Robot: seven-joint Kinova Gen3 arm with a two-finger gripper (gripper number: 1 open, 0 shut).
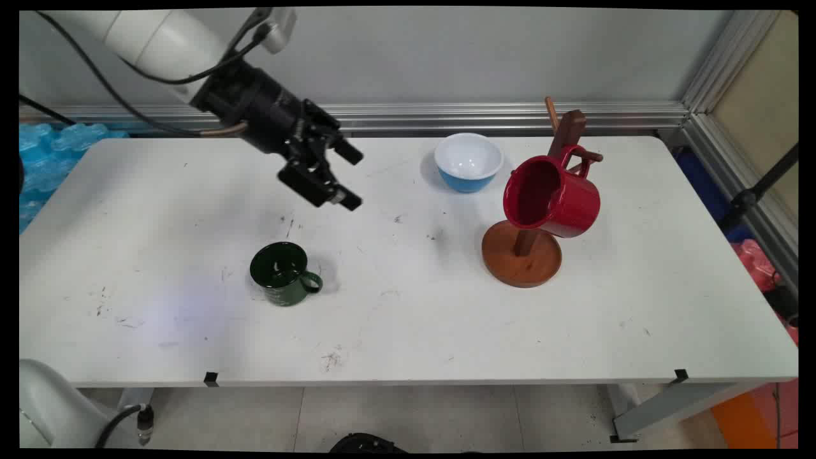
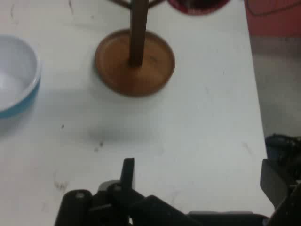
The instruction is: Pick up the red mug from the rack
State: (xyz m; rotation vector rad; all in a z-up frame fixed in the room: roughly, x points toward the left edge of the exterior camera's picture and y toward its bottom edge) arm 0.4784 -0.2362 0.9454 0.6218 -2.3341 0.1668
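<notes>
Gripper (image 1: 352,180) hanging above table (image 1: 408,331), fingers spread wide, grasping nothing. Green mug (image 1: 282,274) upright on the table at its 7 o'clock, well apart. Blue bowl (image 1: 468,161) at 3 o'clock; farther right, red mug (image 1: 552,197) hung on wooden stand (image 1: 521,260)

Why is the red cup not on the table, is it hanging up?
Yes, hanging. The red cup hangs tilted by its handle on a peg of the wooden stand, its mouth facing sideways, clear of the table.
</notes>
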